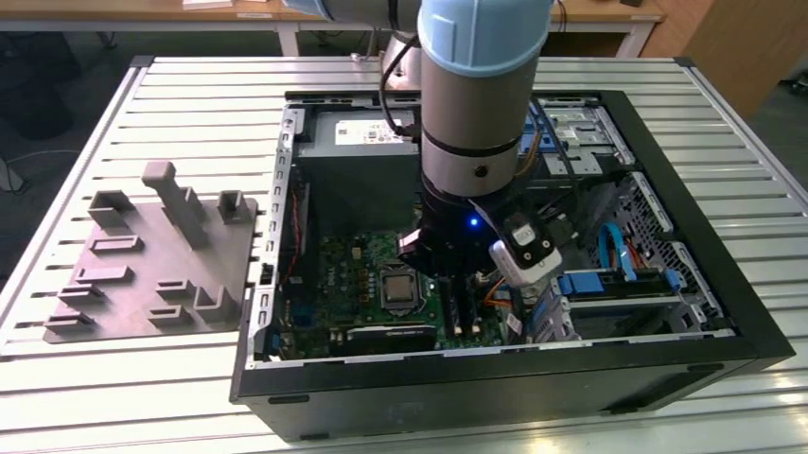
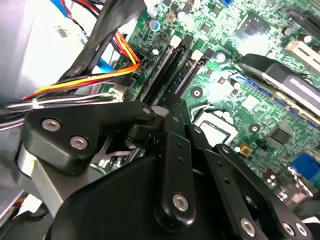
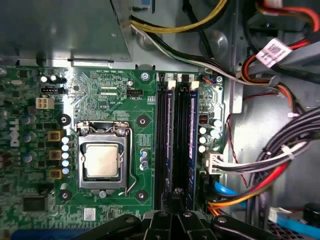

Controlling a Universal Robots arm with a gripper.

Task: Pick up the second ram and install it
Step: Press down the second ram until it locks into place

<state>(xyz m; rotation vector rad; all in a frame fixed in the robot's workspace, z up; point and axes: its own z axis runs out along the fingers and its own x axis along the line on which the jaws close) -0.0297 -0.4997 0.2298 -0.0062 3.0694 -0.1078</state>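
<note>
Arm (image 1: 483,95) is down inside the open case (image 1: 505,374), which sits on the slatted table (image 1: 76,378); the grey fixture (image 1: 158,265) lies well apart on the exterior view's left, outside the case.

Gripper (image 1: 461,272) hangs low over the motherboard (image 3: 115,100), just to the exterior view's right of the CPU (image 1: 397,287). In the first wrist view the gripper (image 3: 177,196) comes to a narrow point; the fingers are drawn in close together, with no wide gap between them. The second wrist view agrees; the gripper (image 2: 170,107) tapers to a tip right above the slots.

Now the memory: two dark rams stand in the slot bank, side by side and parallel; one ram (image 3: 168,145) is nearer the CPU (image 3: 102,162), the other ram (image 3: 191,145) is nearer the cable bundle (image 3: 280,160). Which of them is the second one I cannot tell. Both stand upright in their slots; white latches show at the far end of the bank. The gripper tip sits over the near end of the bank, about between the two sticks; whether it touches either, or pinches anything, I cannot tell, since the fingers hide that spot.

Red, yellow and black cables run beside the slots, clear of the sticks.
</note>
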